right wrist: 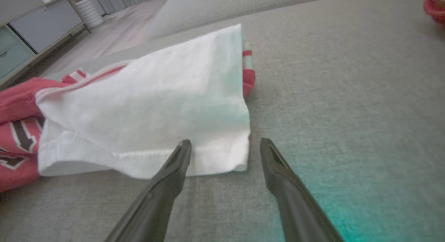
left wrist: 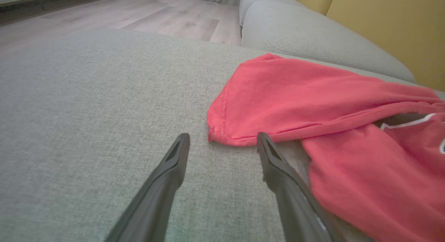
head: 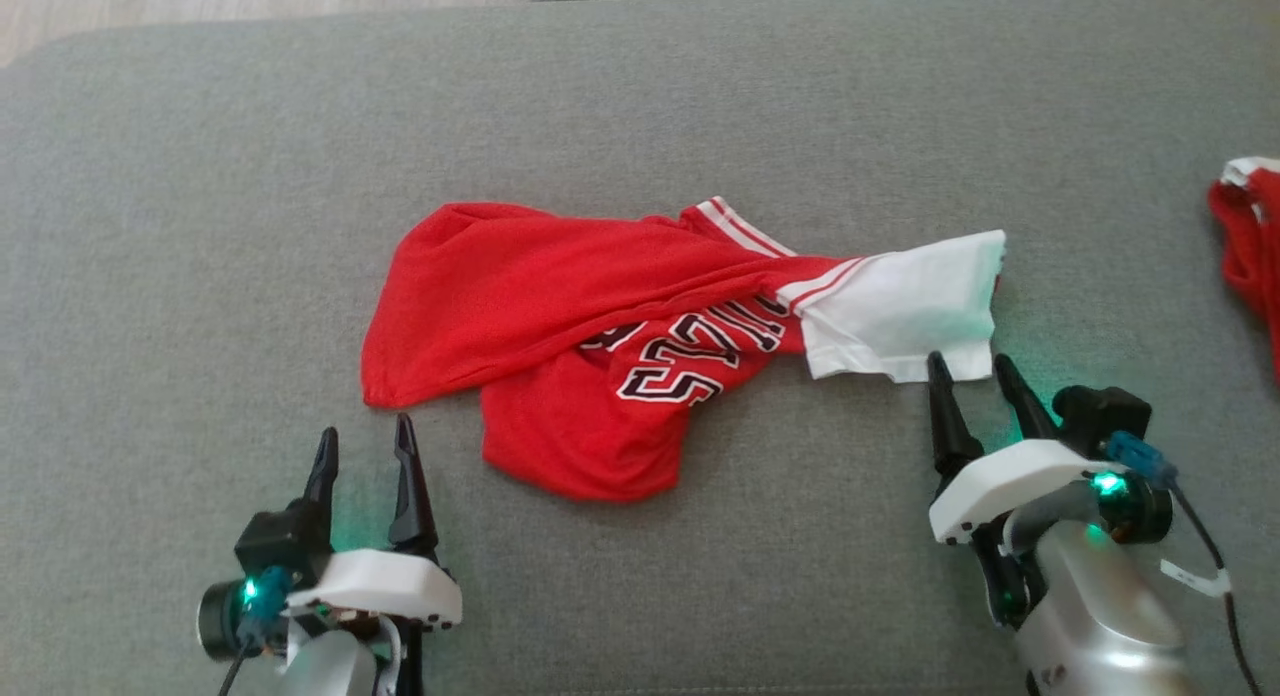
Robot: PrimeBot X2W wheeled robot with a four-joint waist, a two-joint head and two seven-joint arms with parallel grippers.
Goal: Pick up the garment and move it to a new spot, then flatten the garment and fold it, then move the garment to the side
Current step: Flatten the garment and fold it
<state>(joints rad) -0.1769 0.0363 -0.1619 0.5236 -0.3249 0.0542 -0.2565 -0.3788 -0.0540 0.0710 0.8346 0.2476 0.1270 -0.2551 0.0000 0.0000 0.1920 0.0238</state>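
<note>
The garment (head: 560,306) is a red jersey with black-and-white lettering and a white sleeve (head: 900,311), lying crumpled on the grey cushion (head: 200,226). My left gripper (head: 365,436) stands open just below the jersey's lower-left red corner (left wrist: 222,134), nothing between its fingers. In the left wrist view that corner lies just beyond my left gripper (left wrist: 222,139). My right gripper (head: 970,366) is open at the white sleeve's lower edge. In the right wrist view the sleeve's hem (right wrist: 194,158) sits at the fingertips of my right gripper (right wrist: 226,146), held by neither finger.
Another red and white garment (head: 1250,246) lies at the cushion's far right edge. Wooden floor (head: 200,1) shows beyond the cushion's far edge. A grey sofa seat (left wrist: 306,37) with a yellow backrest (left wrist: 389,23) lies behind the jersey in the left wrist view.
</note>
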